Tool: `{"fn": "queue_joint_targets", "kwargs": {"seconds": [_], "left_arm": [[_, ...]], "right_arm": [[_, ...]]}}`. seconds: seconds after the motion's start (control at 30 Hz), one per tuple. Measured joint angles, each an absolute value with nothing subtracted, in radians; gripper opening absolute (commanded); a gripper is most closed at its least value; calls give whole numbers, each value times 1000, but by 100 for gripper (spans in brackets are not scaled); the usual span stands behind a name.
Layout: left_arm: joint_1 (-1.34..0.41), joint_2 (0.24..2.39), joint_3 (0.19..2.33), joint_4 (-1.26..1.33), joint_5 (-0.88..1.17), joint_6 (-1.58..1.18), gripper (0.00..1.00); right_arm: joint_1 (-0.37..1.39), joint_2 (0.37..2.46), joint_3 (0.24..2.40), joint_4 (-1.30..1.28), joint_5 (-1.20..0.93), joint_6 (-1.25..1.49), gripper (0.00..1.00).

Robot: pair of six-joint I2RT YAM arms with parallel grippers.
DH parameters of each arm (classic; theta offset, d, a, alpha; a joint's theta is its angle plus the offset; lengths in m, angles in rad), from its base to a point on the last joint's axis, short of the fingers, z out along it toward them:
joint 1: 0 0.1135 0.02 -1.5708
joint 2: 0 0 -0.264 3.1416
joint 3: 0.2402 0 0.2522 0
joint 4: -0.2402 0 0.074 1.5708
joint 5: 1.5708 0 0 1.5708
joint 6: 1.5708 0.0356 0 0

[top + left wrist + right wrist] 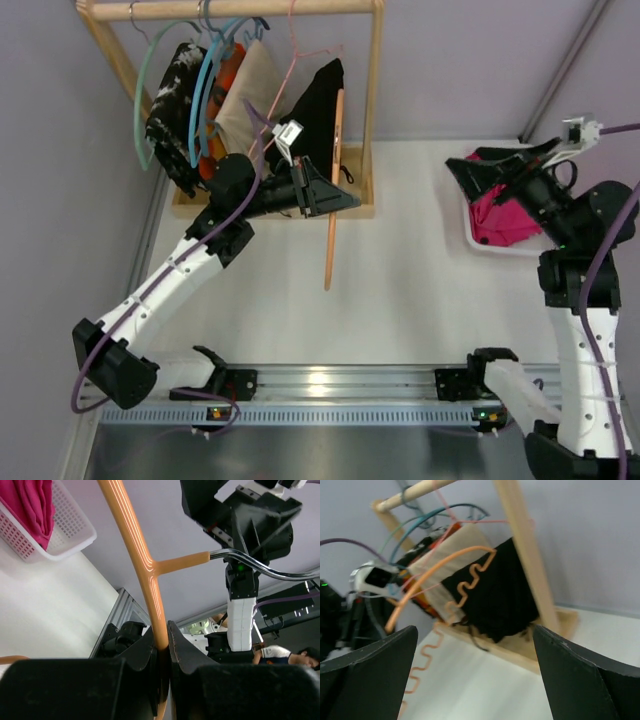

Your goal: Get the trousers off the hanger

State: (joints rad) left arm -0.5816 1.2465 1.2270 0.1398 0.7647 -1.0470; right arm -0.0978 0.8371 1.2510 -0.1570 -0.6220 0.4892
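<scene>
Your left gripper [162,647] has its jaws clamped on the orange hanger [142,560], on the bar just below the branch that leads to its metal hook. You hold it out in front of the rack [376,90], edge-on in the top view. The black trousers [500,595] sit at the rack's right end, just behind the hanger; you cannot tell whether they touch it. Your right gripper [474,627] is spread wide, holding nothing, over the basket [70,532] where the pink trousers [497,215] lie.
</scene>
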Motion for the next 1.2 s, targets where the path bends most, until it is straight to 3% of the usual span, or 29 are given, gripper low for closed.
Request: {"fn": "queue_joint_targets", "kwargs": {"seconds": [0.2, 0.57, 0.97, 1.07, 1.2], "left_arm": [[-582, 1282, 1230, 150, 726, -1095, 0], [-582, 1357, 1269, 177, 686, -1163, 0], [-582, 1386, 1313, 181, 664, -1181, 0], [-582, 1386, 1313, 181, 664, -1181, 0], [-582, 1386, 1313, 181, 663, -1184, 0]], "right_arm": [[292, 866, 1196, -161, -556, 581, 91], [636, 931, 1031, -59, -481, 584, 83], [767, 965, 975, 12, -430, 602, 63], [778, 987, 975, 39, -427, 604, 56], [792, 1015, 976, 68, -428, 605, 39]]}}
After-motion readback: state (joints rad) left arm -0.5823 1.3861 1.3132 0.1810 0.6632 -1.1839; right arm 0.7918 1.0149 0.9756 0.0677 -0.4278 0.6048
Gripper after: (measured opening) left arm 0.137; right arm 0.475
